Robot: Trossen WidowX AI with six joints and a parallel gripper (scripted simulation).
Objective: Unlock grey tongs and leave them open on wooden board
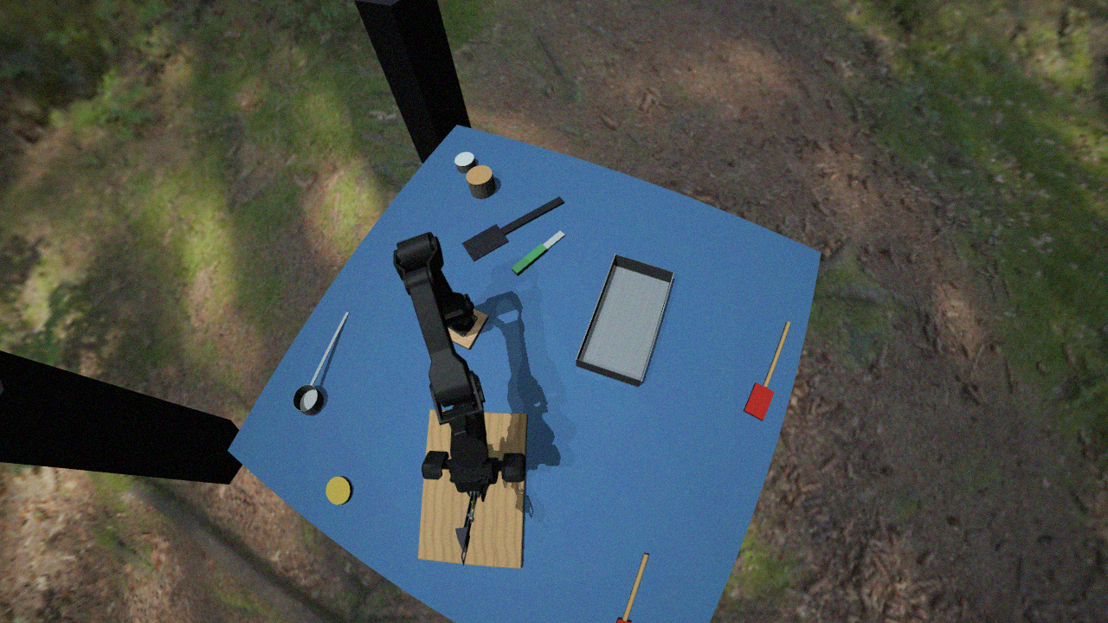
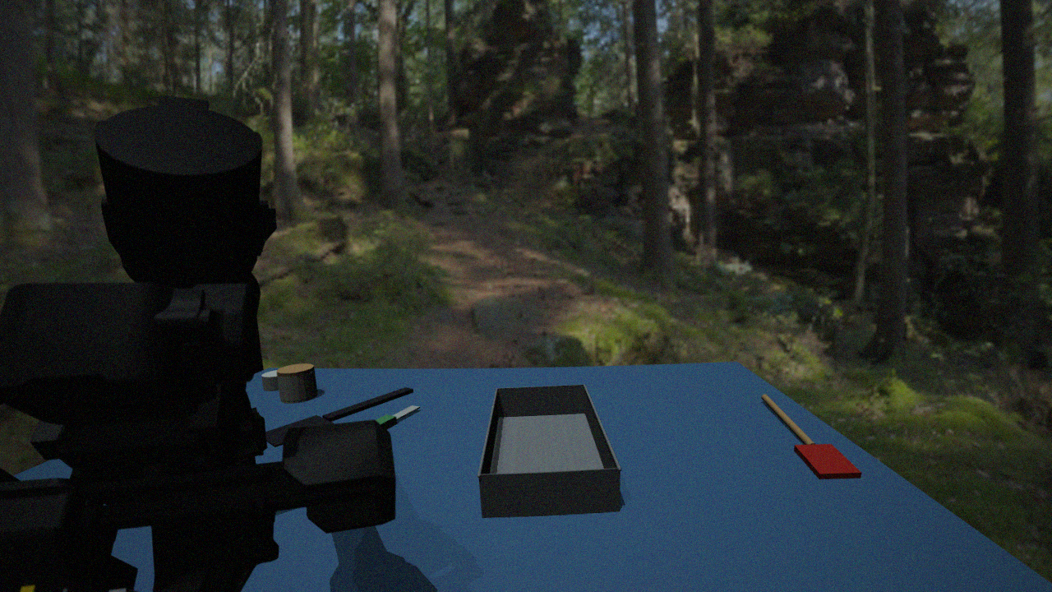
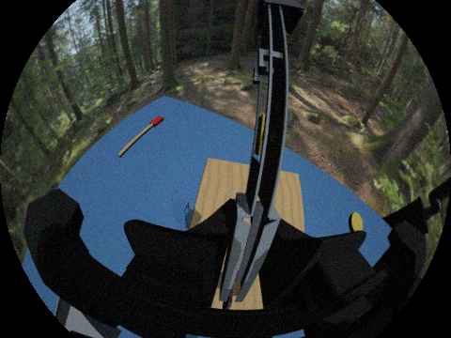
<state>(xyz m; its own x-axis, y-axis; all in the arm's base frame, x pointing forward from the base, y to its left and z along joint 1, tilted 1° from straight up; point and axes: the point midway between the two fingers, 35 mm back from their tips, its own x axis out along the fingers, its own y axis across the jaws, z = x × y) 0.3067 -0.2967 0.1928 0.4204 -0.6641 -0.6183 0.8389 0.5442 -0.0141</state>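
The grey tongs (image 1: 462,534) (image 3: 278,103) are off the table, above the wooden board (image 1: 503,542) (image 3: 227,178). My gripper (image 1: 473,497) (image 3: 242,205) is shut on them, between the dark block at their upper end and the grey tips at the bottom of the wrist view. The two arms are close together, with a narrow gap at the tips. A small bracket and a yellow strip show on them above my fingers. I cannot tell whether the lock is released. The roasting tin (image 1: 608,373) (image 2: 550,494) stands on the table with nothing across it.
A yellow disc (image 1: 338,489) (image 3: 357,222) and a ladle (image 1: 308,399) lie left of the board. A red-headed spatula (image 1: 758,401) (image 2: 827,462) lies far right, another (image 3: 157,120) near the front edge. A dark spatula (image 1: 486,241), a green-handled tool (image 1: 529,260) and two jars (image 1: 479,182) are at the back.
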